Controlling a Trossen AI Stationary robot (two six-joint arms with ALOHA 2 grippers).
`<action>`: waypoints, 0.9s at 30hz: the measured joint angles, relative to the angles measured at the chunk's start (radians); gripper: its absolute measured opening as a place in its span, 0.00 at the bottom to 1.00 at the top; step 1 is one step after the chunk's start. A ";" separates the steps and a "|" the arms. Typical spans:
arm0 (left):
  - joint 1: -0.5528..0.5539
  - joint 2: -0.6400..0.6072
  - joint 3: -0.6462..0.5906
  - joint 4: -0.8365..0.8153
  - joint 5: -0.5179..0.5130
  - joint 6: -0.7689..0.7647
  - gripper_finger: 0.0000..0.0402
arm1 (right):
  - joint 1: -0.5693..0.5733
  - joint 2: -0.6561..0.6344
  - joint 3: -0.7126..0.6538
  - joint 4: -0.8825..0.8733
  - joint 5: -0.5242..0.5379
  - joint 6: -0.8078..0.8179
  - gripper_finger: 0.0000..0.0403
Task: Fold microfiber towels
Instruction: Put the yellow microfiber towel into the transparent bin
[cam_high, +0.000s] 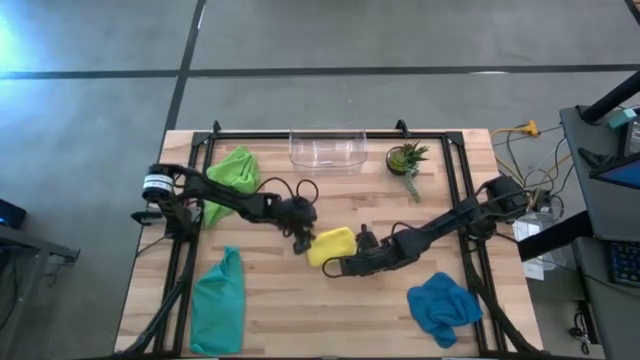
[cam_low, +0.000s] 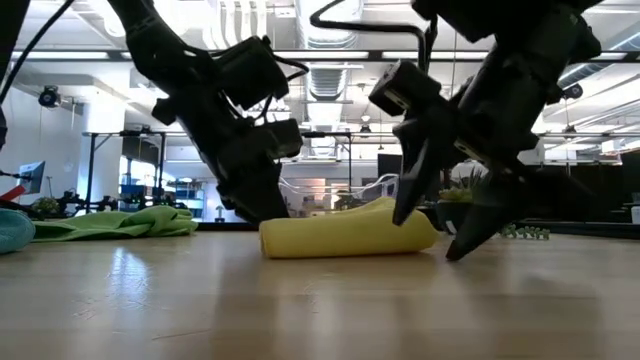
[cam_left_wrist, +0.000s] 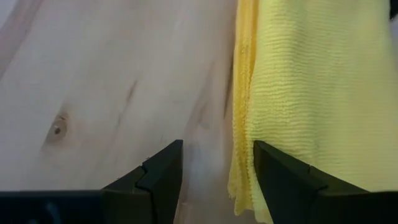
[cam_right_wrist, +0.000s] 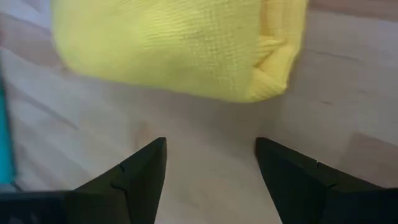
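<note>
The folded yellow towel (cam_high: 332, 245) lies in the middle of the table, a thick flat bundle in the low view (cam_low: 345, 235). My left gripper (cam_high: 303, 243) is open at its left end. In the left wrist view the towel's layered edge (cam_left_wrist: 239, 174) runs between the two fingers. My right gripper (cam_high: 338, 266) is open at the towel's near side, slanting down. Its fingers (cam_right_wrist: 211, 146) stand over bare wood just short of the towel (cam_right_wrist: 174, 50). Three more towels lie on the table: lime green (cam_high: 232, 172), teal (cam_high: 218, 300) and blue (cam_high: 443, 305). My left gripper stands open astride the yellow towel's left edge (cam_left_wrist: 239, 174), slanting down from the table's left. One finger (cam_left_wrist: 286, 180) lies over the cloth. I cannot tell whether it touches.
A clear plastic container (cam_high: 327, 150) and a small potted plant (cam_high: 405, 160) stand at the far edge. The lime green towel lies far left, the teal one near left and the blue one near right. Bare wood (cam_high: 300, 320) lies between the teal and blue towels.
</note>
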 joint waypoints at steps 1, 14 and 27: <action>-0.004 -0.003 0.000 -0.002 0.009 -0.003 0.45 | -0.002 0.000 0.002 -0.010 0.001 0.000 0.60; -0.077 -0.010 -0.001 -0.008 0.120 -0.107 0.45 | -0.109 -0.005 0.002 -0.122 0.018 -0.120 0.60; -0.128 -0.032 -0.002 -0.027 0.117 -0.166 0.45 | -0.204 -0.046 0.021 -0.237 0.087 -0.322 0.59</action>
